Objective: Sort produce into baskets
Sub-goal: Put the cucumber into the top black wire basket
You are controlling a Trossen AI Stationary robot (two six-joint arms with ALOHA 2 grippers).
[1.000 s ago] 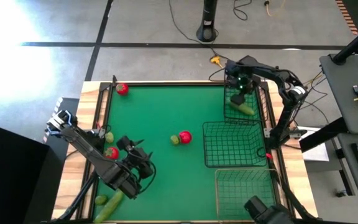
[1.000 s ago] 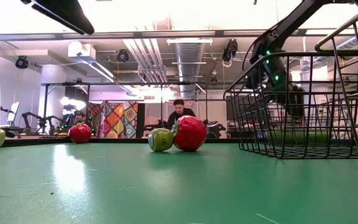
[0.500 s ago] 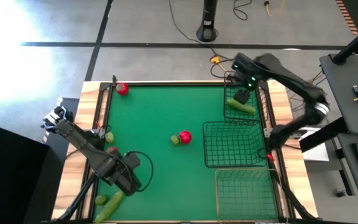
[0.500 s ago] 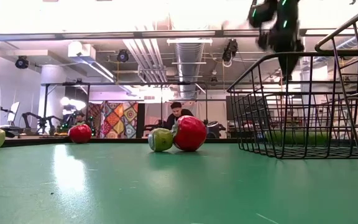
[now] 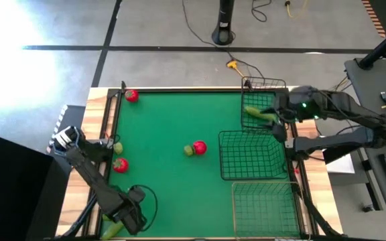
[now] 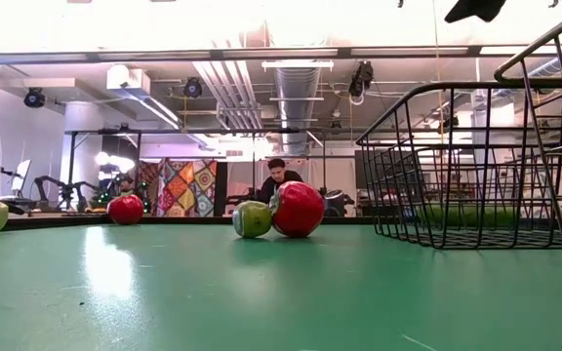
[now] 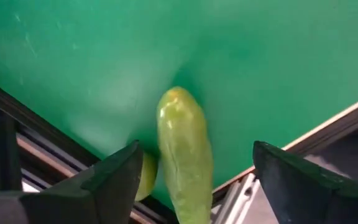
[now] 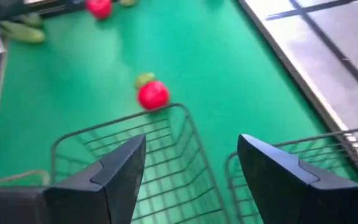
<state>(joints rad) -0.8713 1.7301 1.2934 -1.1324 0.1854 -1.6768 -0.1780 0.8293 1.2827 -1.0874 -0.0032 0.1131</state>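
Left arm: your left pincer (image 7: pixel 191 180) is hanging over the near-left corner of the surface (image 5: pixel 179 174), fingers spread wide and holding nothing. In the left wrist view a cucumber (image 7: pixel 184 152) is lying right between the two fingers, its long axis running along the gap rather than across it, so the fingers are flanking its sides. A small yellow-green fruit (image 7: pixel 144 177) is sitting touching the cucumber on one side, just inside one finger. Judgement: a straight descent should be bracketing the cucumber, but you are risking pinching or nudging that small fruit with it. The surface edge is running close by, so room on that side is looking tight.

Moving right: a red fruit (image 5: pixel 120 165) is lying near the left rail, another red fruit (image 5: pixel 132 96) in the far-left corner, and a third red fruit (image 5: pixel 200 147) at mid-surface, touching a yellow-green fruit (image 5: pixel 188 150).

Right arm: your right pincer (image 8: pixel 191 168) is hovering above the baskets on the right side, fingers spread, empty. The second cucumber (image 5: pixel 260 114) is already lying in the narrow dark basket (image 5: pixel 267 84). The larger dark basket (image 5: pixel 250 155) and the pale basket (image 5: pixel 263 209) are appearing unfilled. The left arm is clearly the nearer one for the loose cucumber.
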